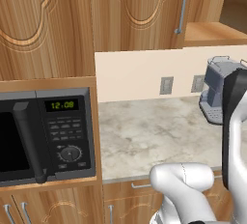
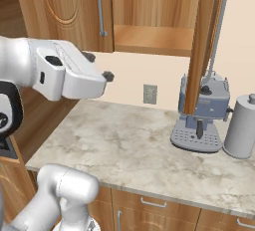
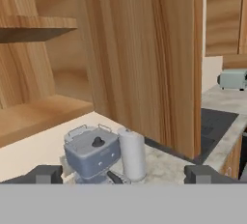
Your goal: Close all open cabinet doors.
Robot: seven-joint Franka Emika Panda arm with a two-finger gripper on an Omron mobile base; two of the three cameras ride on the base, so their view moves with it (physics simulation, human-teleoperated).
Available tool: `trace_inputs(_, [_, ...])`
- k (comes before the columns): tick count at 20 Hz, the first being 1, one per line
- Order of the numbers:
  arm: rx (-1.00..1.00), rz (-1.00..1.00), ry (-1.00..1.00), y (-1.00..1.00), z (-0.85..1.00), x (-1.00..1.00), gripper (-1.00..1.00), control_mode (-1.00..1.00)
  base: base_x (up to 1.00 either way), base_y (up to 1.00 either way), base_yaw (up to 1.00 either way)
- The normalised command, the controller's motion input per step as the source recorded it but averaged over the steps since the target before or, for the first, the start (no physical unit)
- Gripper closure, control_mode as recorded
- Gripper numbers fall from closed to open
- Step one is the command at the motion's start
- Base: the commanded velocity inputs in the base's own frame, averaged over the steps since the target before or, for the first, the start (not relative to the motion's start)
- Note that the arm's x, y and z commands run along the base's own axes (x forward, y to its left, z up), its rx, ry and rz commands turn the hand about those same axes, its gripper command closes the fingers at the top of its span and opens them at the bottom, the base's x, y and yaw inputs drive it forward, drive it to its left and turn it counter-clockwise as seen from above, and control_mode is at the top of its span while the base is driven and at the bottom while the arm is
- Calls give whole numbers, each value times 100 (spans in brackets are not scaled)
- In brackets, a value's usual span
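Observation:
One cabinet door [image 2: 203, 46] stands open, swung out edge-on over the counter, its silver bar handle [image 2: 217, 26] on the far side. In the hand view its plain inner face [image 3: 144, 59] spans the middle, with the open cabinet's shelf [image 3: 38, 25] to the left. The neighbouring cabinet door [image 2: 64, 11] lies shut; its handle [image 2: 99, 6] is beside the open cabinet [image 2: 154, 31]. Two more carved doors [image 1: 135, 6] look shut. My gripper [image 2: 98, 66] hangs open above the counter, left of the open door and apart from it, nothing between its fingertips [image 3: 46, 174].
A blue-grey coffee machine [image 2: 199, 110] and a paper towel roll stand on the marble counter [image 2: 114, 145] below the open door. A black microwave [image 1: 43, 136] sits at left. A toaster [image 3: 234, 79] and dark cooktop [image 3: 217, 121] lie beyond the door.

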Motion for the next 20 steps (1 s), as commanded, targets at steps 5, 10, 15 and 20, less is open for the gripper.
trace_inputs(5, [6, -13, -6, -13, 22, -78, -100, -100, 0, 0, 0])
trace_inputs(10, [2, 0, 0, 0, 13, -46, -100, -100, 0, 0, 0])
trace_inputs(15, [3, 7, -1, -24, 0, -12, -100, -100, 0, 0, 0])
trace_inputs(20, [5, 19, -9, -46, 0, -8, -100, -100, 0, 0, 0])
